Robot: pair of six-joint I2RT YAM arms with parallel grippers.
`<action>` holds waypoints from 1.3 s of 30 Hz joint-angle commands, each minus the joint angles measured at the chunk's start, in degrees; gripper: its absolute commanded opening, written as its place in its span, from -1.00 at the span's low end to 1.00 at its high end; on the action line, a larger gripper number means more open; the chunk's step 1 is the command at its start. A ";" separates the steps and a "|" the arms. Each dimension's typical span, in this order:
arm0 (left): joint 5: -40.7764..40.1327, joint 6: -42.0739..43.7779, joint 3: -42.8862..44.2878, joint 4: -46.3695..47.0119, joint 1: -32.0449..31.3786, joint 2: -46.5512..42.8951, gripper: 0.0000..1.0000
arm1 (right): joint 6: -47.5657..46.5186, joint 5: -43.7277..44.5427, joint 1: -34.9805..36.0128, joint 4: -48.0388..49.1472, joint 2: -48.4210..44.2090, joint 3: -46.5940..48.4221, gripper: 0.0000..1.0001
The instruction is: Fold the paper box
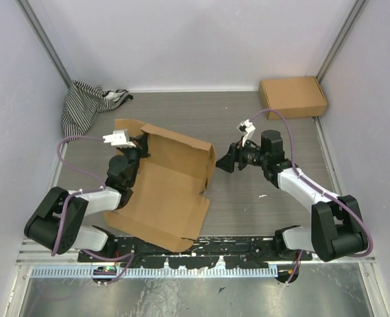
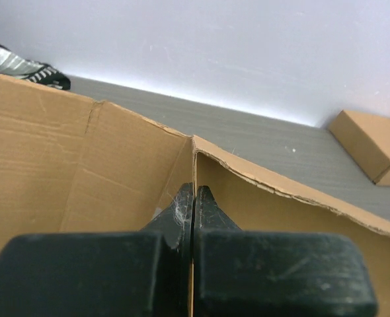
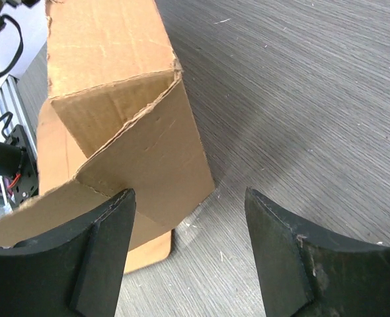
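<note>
The paper box (image 1: pixel 172 188) is a brown die-cut cardboard sheet lying in the middle left of the table, its far panel raised and a side flap (image 1: pixel 209 165) folded up at the right. My left gripper (image 1: pixel 141 146) is shut on a raised cardboard wall at the box's far left; in the left wrist view the thin wall edge runs between the closed fingers (image 2: pixel 208 208). My right gripper (image 1: pixel 225 160) is open and empty, just right of the raised flap (image 3: pixel 142 152), its fingers (image 3: pixel 277 238) above bare table.
A ready-assembled brown cardboard box (image 1: pixel 293 97) stands at the far right corner, also in the left wrist view (image 2: pixel 373 142). A striped cloth (image 1: pixel 86 102) lies at the far left corner. White walls enclose the table on three sides.
</note>
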 commanded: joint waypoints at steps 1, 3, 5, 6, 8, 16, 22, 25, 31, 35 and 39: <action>-1.75 -0.51 5.94 -0.51 0.03 2.57 -1.00 | -1.29 -1.06 0.32 0.69 -0.36 2.85 0.45; -1.52 -0.34 6.87 -0.56 0.07 3.52 -1.00 | -1.78 -0.90 0.72 -0.12 -0.63 2.97 0.45; -1.56 -0.26 7.32 -0.37 0.07 4.31 -1.00 | -1.81 -0.15 1.40 -0.34 -1.25 2.76 0.46; -1.58 -0.20 7.34 0.36 0.07 4.76 -1.00 | -1.89 0.56 1.77 -0.44 -1.74 2.62 0.46; -1.48 0.02 7.33 1.59 0.12 5.55 -1.00 | -2.09 1.98 2.54 -0.75 -2.43 2.25 0.46; -0.97 0.88 7.12 2.57 0.32 7.94 -1.00 | -3.37 8.00 7.10 -2.17 -5.13 0.70 0.46; -1.50 0.45 3.78 6.07 0.34 8.71 -1.00 | -3.30 14.24 10.02 -3.31 -7.00 0.32 0.45; -1.55 0.40 1.81 8.31 0.34 8.90 -1.00 | -3.22 16.60 10.72 -3.84 -7.25 0.32 0.45; -0.92 -0.16 -0.84 11.03 0.29 9.16 -1.00 | -1.19 20.14 11.96 -1.22 -7.27 -0.96 0.45; 0.63 -0.31 -2.23 12.62 0.29 9.15 -1.00 | -0.24 21.33 12.88 0.77 -5.78 -0.89 0.45; 0.55 -0.21 -4.45 14.47 0.33 9.06 -1.00 | 0.15 21.74 14.15 1.98 -4.06 -0.10 0.45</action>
